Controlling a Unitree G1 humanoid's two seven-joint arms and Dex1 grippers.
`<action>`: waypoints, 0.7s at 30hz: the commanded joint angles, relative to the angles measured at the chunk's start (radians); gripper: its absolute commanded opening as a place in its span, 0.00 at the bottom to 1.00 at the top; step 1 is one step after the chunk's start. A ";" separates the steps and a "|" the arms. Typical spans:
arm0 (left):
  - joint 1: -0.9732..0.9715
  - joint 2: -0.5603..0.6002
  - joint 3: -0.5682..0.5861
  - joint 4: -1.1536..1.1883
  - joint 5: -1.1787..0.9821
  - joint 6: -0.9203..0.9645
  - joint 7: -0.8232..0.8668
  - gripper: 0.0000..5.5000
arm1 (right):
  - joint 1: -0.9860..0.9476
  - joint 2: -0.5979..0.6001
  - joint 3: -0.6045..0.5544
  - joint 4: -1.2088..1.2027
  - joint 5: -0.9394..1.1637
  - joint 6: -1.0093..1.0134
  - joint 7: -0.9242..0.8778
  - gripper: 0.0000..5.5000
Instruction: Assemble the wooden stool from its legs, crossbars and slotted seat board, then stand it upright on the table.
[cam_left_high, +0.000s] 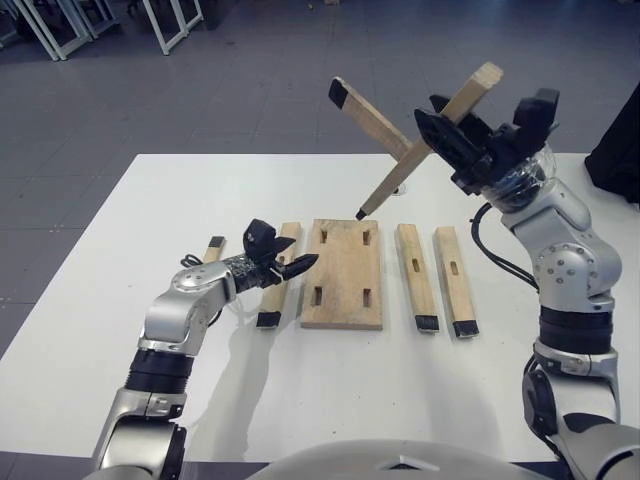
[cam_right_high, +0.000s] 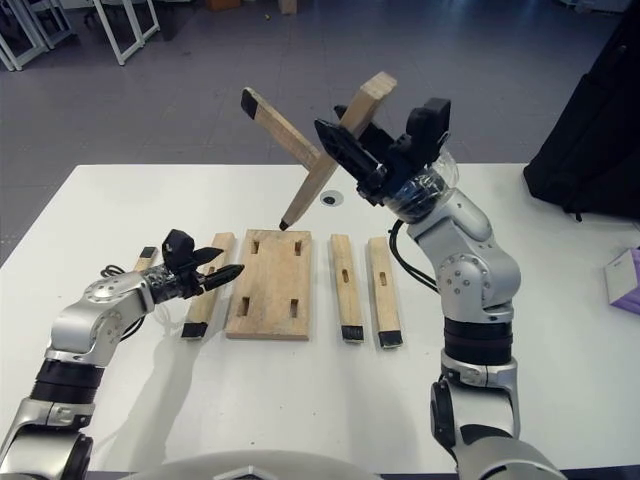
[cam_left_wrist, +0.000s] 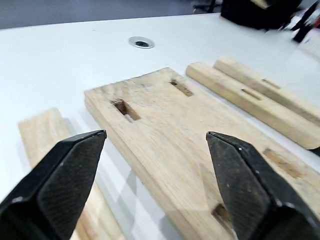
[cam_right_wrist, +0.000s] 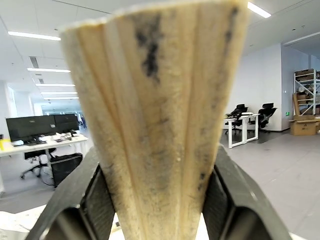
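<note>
- Centrally on the white worktop (cam_left_high: 150, 210) lies the slotted seat board (cam_left_high: 342, 290). It is flat with its four slots facing up, probably so that legs can be pushed down into them.
- Two loose legs (cam_left_high: 417, 277) lie side by side just to the right of the board, parallel to it, dark-tipped ends toward the robot. They appear to be waiting their turn.
- A third leg (cam_left_high: 272, 290) lies just to the left of the board, and a shorter piece (cam_left_high: 214, 247) lies farther left, partly hidden by the left arm.
- The right gripper (cam_left_high: 448, 135) is raised above the far side of the worktop, its jaws clamped on a crossed sub-assembly (cam_left_high: 375, 120) of two joined wooden pieces.
- The longer piece slants down, and its dark tip hangs over the board's far edge near a slot, seemingly lined up for insertion. Whether it touches the board cannot be told.
- The left gripper (cam_left_high: 285, 250) hovers low over the left-hand leg at the board's left edge, jaws spread wide and holding nothing. It seems placed either to steady the board or to take that leg.
</note>
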 joint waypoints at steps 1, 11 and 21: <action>-0.089 0.005 -0.089 -0.001 0.114 -0.089 -0.030 0.67 | 0.009 0.021 0.019 0.007 -0.042 -0.042 0.015 0.37; -0.247 -0.050 -0.257 0.323 0.316 -0.368 -0.188 0.67 | 0.007 0.055 0.013 0.027 -0.060 -0.055 0.005 0.37; -0.197 0.066 -0.385 0.270 0.392 -0.318 -0.467 0.67 | 0.001 0.068 0.018 -0.016 -0.051 -0.034 -0.028 0.37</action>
